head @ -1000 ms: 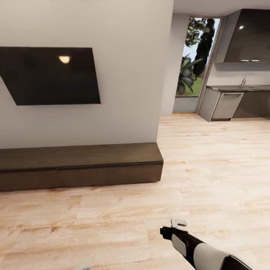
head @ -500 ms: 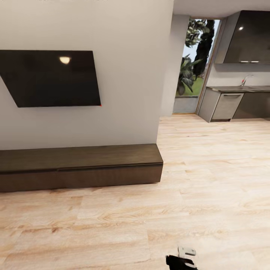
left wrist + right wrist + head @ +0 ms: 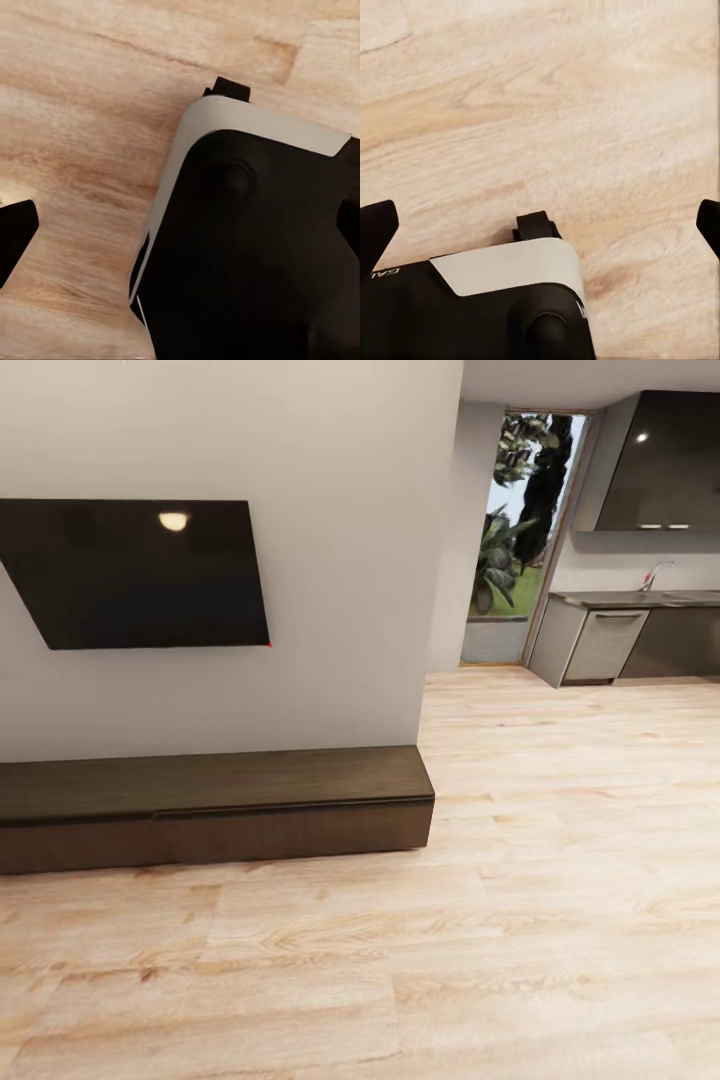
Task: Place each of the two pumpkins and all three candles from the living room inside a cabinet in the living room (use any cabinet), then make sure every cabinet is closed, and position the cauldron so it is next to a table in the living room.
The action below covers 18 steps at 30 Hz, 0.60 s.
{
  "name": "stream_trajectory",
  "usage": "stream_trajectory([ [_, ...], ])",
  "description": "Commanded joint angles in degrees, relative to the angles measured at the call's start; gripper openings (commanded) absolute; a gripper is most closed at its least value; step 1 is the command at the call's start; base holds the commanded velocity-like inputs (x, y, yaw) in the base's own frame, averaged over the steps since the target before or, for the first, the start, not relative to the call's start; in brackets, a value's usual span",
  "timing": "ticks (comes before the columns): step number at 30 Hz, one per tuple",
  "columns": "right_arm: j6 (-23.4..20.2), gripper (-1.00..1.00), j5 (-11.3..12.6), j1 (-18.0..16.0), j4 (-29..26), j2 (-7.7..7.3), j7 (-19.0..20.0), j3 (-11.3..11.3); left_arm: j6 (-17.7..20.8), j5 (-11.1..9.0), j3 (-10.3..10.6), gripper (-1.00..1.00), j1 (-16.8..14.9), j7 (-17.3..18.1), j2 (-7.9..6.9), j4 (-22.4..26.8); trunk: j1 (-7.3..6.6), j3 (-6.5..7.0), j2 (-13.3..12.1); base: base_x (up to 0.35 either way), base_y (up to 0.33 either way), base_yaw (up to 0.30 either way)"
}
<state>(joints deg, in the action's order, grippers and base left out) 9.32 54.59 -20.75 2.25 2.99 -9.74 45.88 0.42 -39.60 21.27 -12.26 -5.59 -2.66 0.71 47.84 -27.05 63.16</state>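
Note:
The cabinet, a long low dark-brown unit, stands on the floor against the white wall under a black TV; its plain fronts look shut. The pumpkins, candles and cauldron are out of view. In the left wrist view my left gripper hangs over the wooden floor and the robot's black-and-white base, with its dark fingertips far apart at the picture's edges and nothing between them. The right gripper is likewise open above floor and base, its fingertips wide apart.
A black TV hangs on the wall above the cabinet. Light wooden floor stretches ahead and to the right. Past the wall's corner, dark-grey kitchen units and a glass door with plants behind it stand at the far right.
The right arm, seen at the bottom of the head view a second ago, has dropped out of that picture. The whole view has shifted slightly; the cabinet has not moved.

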Motion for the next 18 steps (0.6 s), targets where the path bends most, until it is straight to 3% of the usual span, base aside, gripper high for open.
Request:
stream_trajectory([
  [1, 0.1, 1.0, 0.5, 0.3, 0.3, 0.07, -0.1, 0.4, -0.1, -0.1, 0.5, 1.0, 0.6, -0.2, 0.01, 0.1, 0.0, -0.05, 0.0, 0.0, 0.0, 0.0],
  [6, -0.3, 1.0, 0.5, 1.7, 0.5, 0.05, -0.3, 0.4, -0.1, 1.7, 0.5, 1.0, 1.5, -0.2, -0.3, 0.1, 0.0, -0.05, 0.0, 0.0, 0.0, 0.0],
  [18, 0.2, 1.0, 0.2, 2.5, -0.5, 0.5, -0.2, 0.4, -0.1, 2.0, 0.5, 1.0, 1.9, -1.0, -0.4, 0.4, 0.0, -0.05, 0.0, 0.0, 0.0, 0.0],
])
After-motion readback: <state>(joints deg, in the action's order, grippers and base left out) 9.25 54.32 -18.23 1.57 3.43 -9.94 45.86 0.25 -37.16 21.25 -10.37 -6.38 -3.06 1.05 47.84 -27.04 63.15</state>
